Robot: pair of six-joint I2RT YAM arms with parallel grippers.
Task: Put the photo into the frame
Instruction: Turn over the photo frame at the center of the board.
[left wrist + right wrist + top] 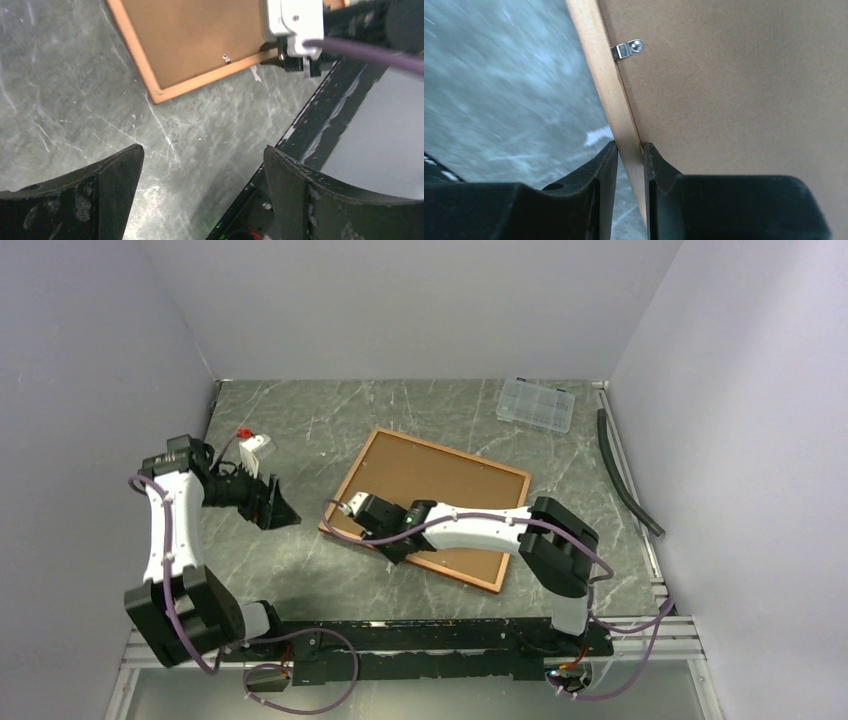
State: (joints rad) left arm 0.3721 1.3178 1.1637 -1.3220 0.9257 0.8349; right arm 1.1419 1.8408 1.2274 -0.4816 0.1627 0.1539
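Up close, the right gripper (630,150) is nearly closed, pinching the thin wooden border of the frame (609,90) just below a small metal clip (629,48). That frame lies back-up in the middle of the counter (499,75), gripped on its near edge toward the left corner. My call: hold the pinch square and lift slowly so the rail can't twist free. Off left, the left gripper (202,152) hangs wide open, empty. No photo in sight.
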